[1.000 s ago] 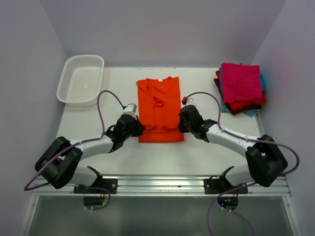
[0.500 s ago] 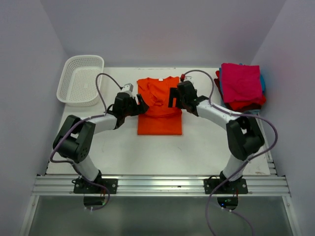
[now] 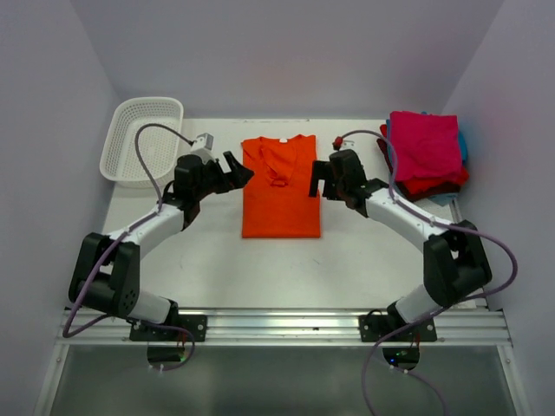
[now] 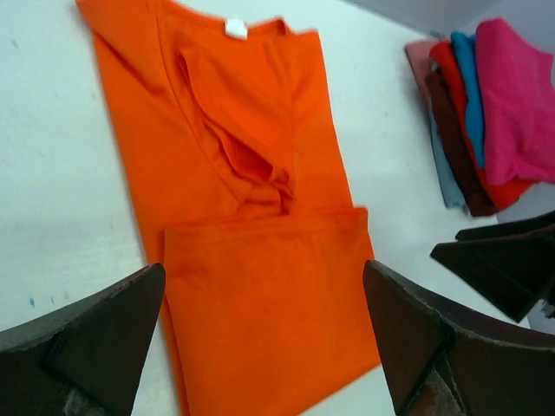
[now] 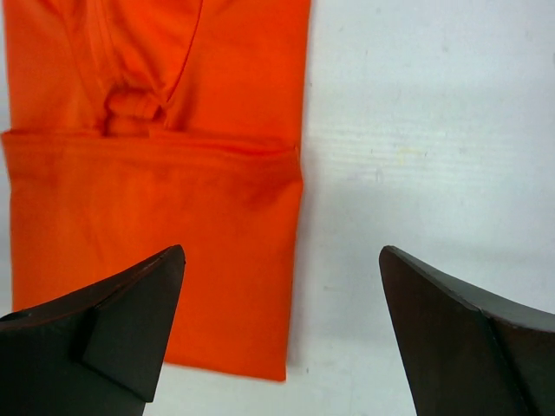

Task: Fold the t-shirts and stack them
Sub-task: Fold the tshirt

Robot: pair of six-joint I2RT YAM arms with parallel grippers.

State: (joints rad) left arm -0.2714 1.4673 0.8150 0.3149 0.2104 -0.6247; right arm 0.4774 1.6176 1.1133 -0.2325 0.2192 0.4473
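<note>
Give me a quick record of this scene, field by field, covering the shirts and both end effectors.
orange t-shirt: lying flat in the middle, sleeves folded in, lower part folded up
folded stack: far right, magenta-pink on top
basket: far left corner
left end effector: open, holding nothing, by the shirt's left edge
right end effector: open, holding nothing, by the shirt's right edge

Left fingers (image 4: 87, 347) and right fingers (image 5: 113, 329) wide apart

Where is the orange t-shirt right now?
In the top view, the orange t-shirt lies centrally, partly folded, between the left gripper and right gripper.
</note>
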